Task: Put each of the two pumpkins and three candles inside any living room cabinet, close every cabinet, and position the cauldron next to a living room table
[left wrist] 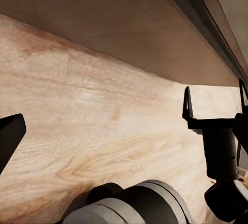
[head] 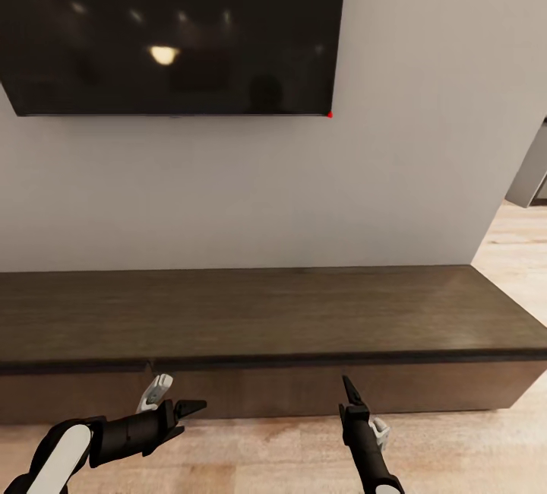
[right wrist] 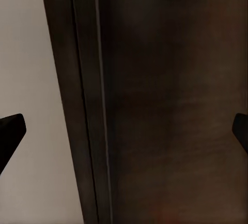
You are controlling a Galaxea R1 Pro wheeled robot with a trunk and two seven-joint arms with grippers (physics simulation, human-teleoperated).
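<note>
The cabinet (head: 266, 311), long, low and dark brown, runs along the wall in front of me, and its drawer fronts (head: 251, 391) sit flush and closed. My left gripper (head: 176, 400) hovers low over the floor just before the cabinet's left part, open and holding nothing; one fingertip (left wrist: 11, 131) shows in the left wrist view. My right gripper (head: 351, 397) points up at the drawer front, open and empty. It appears again (left wrist: 214, 100) from the left wrist, and in its own view (right wrist: 124, 131) it faces the cabinet's dark wood (right wrist: 170, 105). Pumpkins, candles and cauldron are out of view.
A large black television (head: 171, 30) hangs on the white wall above the cabinet. Pale wooden floor (head: 266, 452) lies between me and the cabinet and continues past its right end (head: 516, 251), where the wall stops.
</note>
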